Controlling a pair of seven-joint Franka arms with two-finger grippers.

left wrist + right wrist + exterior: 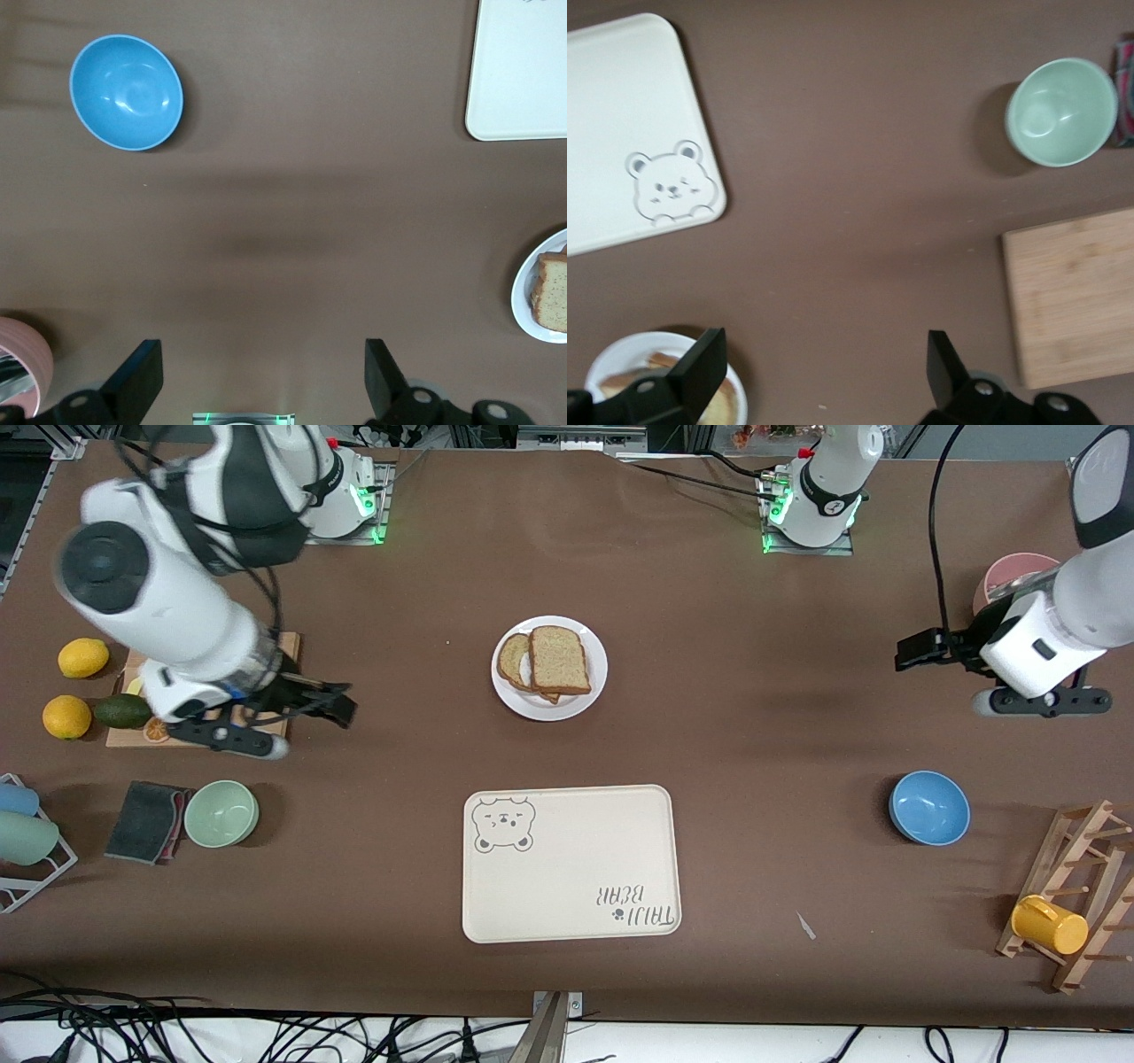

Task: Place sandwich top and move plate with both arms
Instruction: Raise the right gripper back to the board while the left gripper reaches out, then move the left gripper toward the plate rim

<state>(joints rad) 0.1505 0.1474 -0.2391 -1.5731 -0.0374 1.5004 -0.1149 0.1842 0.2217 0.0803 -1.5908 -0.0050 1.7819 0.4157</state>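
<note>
Nearest the front camera lies the cream rectangular tray with a bear drawing [571,863]. It is flat on the brown table [753,717] and nothing is on it. A little farther, toward my left arm's end, sits the round blue bowl [928,807]. Toward my right arm's end sits the pale green bowl [221,812], with a dark folded cloth [146,821] just beside it.

Farther still, in the middle of the table, is the round white shiny plate [549,668]. On it lies the plain square slice of tan bread with a brown crust [559,660]. It partly covers another slice of bread [514,662] under it.

My left gripper [917,649] hangs over bare table at my left arm's end, well apart from the plate. Its two black fingers [137,379] are spread wide and hold nothing.

My right gripper [332,704] hangs over the table beside the light wooden cutting board [1072,297], at my right arm's end. Its fingers [700,363] are spread wide too, and they are empty. Near that board lie two yellow lemons [83,658] and a dark green avocado [122,710].
</note>
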